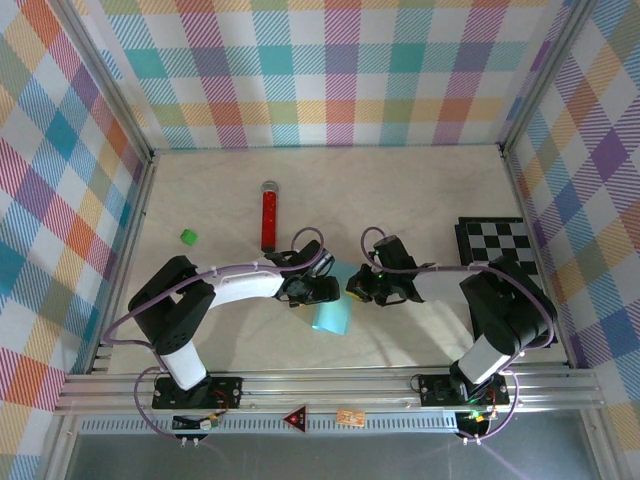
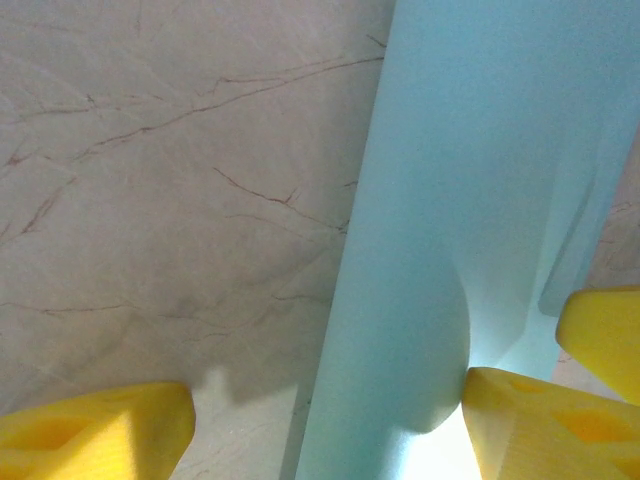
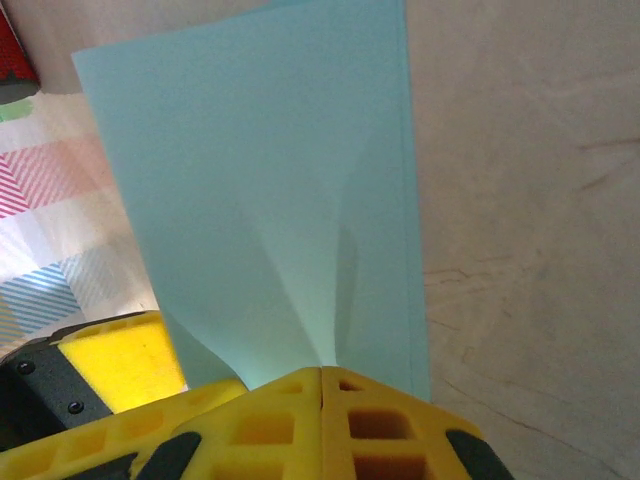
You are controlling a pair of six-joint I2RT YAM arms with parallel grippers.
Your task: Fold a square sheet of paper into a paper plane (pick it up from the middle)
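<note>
The light cyan sheet of paper (image 1: 332, 312) lies between my two grippers at the table's middle, near the front. My right gripper (image 3: 322, 372) is shut on its near edge, and the sheet (image 3: 260, 180) spreads from the pinch as a long rectangle with soft buckles, not a pointed paper plane. My left gripper (image 2: 330, 400) is open around a strip of the same sheet (image 2: 470, 170); its right finger (image 2: 540, 425) touches the paper and its left finger (image 2: 90, 430) stands well apart. In the top view the left gripper (image 1: 322, 290) and right gripper (image 1: 354, 288) almost meet.
A red glittery tube (image 1: 269, 215) lies behind the grippers, and a small green cube (image 1: 188, 236) sits to its left. The black-and-white checkered board (image 1: 497, 243) lies at the right, beside the right arm. Plaid walls close three sides.
</note>
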